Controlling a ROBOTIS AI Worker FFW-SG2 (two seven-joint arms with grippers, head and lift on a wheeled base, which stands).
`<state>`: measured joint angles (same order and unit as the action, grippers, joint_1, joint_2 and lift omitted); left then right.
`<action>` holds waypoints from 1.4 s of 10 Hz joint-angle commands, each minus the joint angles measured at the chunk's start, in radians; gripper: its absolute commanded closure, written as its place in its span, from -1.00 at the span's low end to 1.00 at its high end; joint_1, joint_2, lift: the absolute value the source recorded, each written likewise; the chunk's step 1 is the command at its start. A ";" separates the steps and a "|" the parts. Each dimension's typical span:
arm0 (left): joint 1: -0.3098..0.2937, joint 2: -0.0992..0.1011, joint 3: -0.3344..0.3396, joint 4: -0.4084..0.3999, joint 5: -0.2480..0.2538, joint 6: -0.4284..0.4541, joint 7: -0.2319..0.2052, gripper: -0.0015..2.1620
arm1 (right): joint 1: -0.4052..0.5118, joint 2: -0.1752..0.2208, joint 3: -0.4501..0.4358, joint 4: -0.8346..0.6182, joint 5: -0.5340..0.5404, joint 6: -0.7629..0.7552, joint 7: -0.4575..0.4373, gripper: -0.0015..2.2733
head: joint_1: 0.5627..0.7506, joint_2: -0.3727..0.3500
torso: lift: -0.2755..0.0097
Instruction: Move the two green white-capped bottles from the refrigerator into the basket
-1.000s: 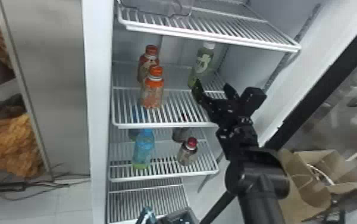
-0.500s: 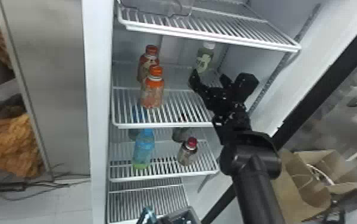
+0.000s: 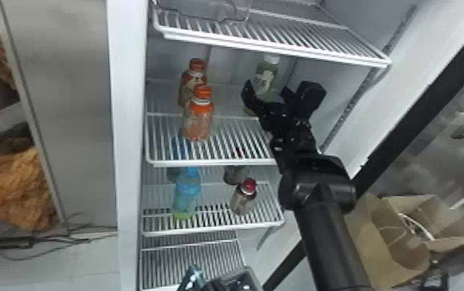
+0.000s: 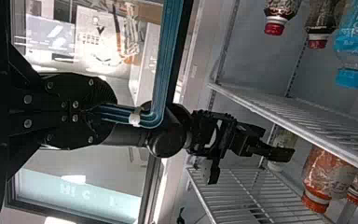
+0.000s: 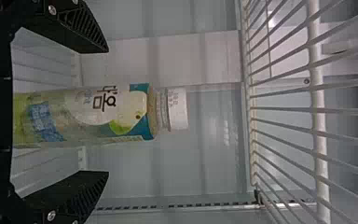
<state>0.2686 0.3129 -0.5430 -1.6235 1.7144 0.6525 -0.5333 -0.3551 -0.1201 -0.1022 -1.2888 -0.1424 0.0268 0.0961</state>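
One-handed, best done by centring the widely parted right gripper (image 5: 108, 111) on the green white-capped bottle (image 3: 266, 75), then squeezing evenly.

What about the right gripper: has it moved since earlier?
Yes: in the head view, the right gripper moved left and up relative to the upper shelf, toward the green bottle.

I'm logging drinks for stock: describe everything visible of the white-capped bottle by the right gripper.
The bottle looks like clear plastic, with a greenish body, a white cap and a pale, teal and green label. It stands upright, cap on, on a wire shelf, seen between the open fingers of the right gripper, with gaps on both sides.
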 commanded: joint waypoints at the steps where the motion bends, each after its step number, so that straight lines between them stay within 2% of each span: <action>1: -0.001 0.000 -0.001 0.000 0.003 -0.002 0.001 0.12 | -0.030 -0.004 0.003 0.036 0.017 -0.002 -0.007 -0.90 | 0.41 -0.94 | 0.90; 6: -0.004 0.002 -0.003 0.000 0.001 -0.002 0.001 0.12 | -0.094 -0.012 0.009 0.151 0.023 0.000 -0.013 -0.80 | 0.41 -0.94 | 0.90; 7: -0.004 0.002 -0.003 0.000 0.001 -0.002 0.001 0.12 | -0.104 -0.012 0.015 0.163 0.023 0.007 -0.013 -0.68 | 0.41 -0.94 | 0.90; 8: -0.004 0.002 -0.003 0.000 0.001 -0.002 0.003 0.12 | -0.114 -0.013 0.015 0.178 0.017 0.020 -0.013 -0.43 | 0.41 -0.94 | 0.90; 11: -0.004 0.002 -0.005 0.000 0.003 -0.005 0.003 0.12 | -0.129 -0.019 0.026 0.213 -0.005 0.022 -0.010 -0.11 | 0.41 -0.94 | 0.90; 14: -0.004 0.003 -0.009 0.000 0.007 -0.007 0.003 0.12 | -0.116 -0.019 0.032 0.195 -0.003 0.022 -0.010 -0.10 | 0.41 -0.94 | 0.90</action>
<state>0.2650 0.3160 -0.5506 -1.6235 1.7195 0.6461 -0.5307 -0.4733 -0.1396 -0.0713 -1.0901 -0.1460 0.0490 0.0859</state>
